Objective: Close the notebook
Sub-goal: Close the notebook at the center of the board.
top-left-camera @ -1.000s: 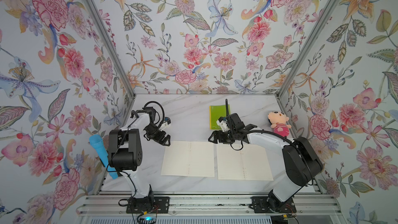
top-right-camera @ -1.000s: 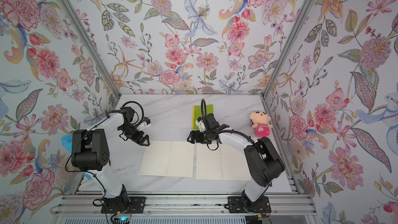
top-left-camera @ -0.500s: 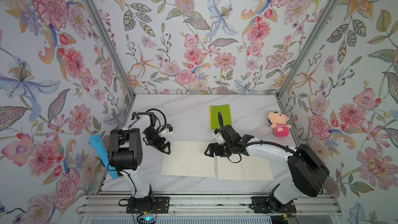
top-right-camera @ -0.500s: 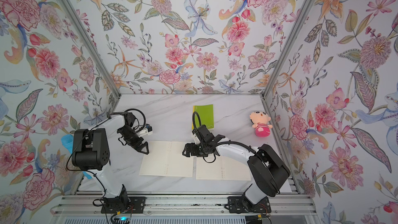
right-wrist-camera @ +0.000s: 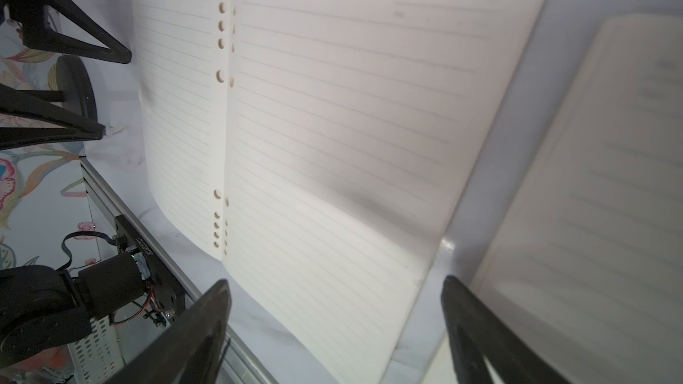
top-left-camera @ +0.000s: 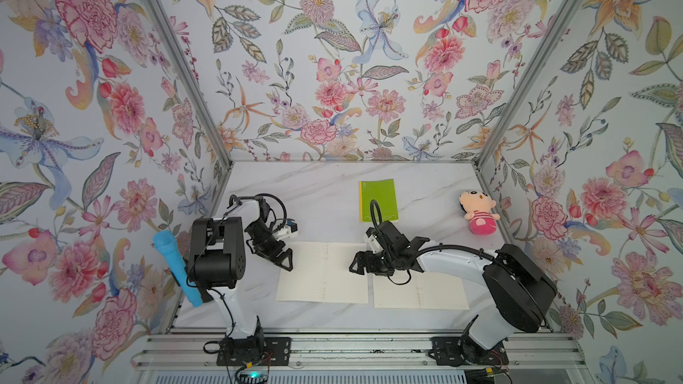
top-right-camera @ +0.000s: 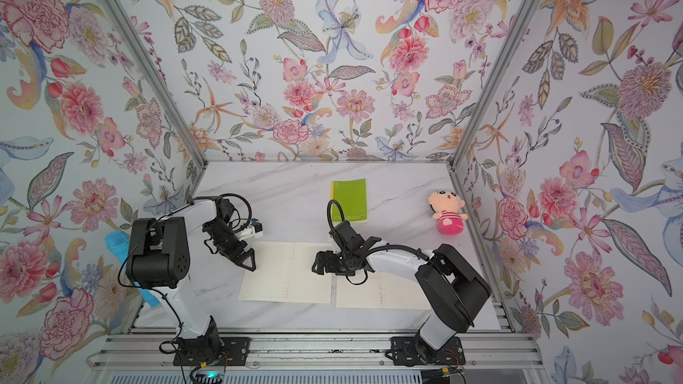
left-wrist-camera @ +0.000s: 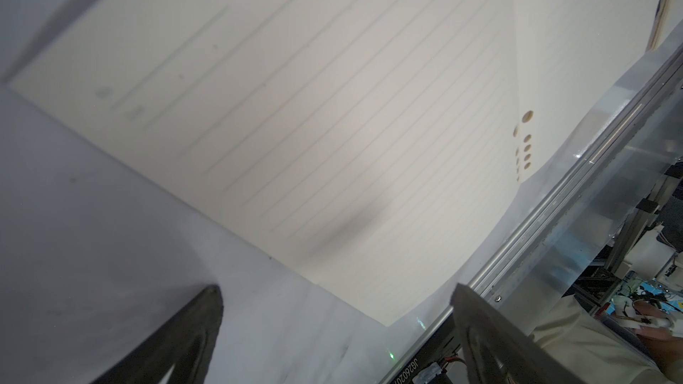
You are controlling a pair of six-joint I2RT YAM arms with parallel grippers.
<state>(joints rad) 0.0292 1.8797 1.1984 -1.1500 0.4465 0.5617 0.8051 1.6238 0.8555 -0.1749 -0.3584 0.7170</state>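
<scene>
Marble-veined bench (top-left-camera: 314,193) between floral walls: in both top views an open notebook (top-left-camera: 321,275) lies flat near the front edge. A second open spread (top-left-camera: 436,293) sits just beside it, and a closed green notebook (top-left-camera: 377,199) lies farther back. Within the last second the right gripper (top-left-camera: 354,267) has swung away from the green notebook to the open notebook's right edge, by the gap between the two spreads. Meanwhile the left gripper (top-left-camera: 285,262) has moved to the middle of its left edge.

Left wrist view: fingers (left-wrist-camera: 207,308) spread over bare bench beside the page, holding nothing.

Right wrist view: jaws parted, the page edge ahead of them, nothing pinched.

Both arms now flank one notebook, so lifting a leaf looks like the next step. Closing has not begun.
</scene>
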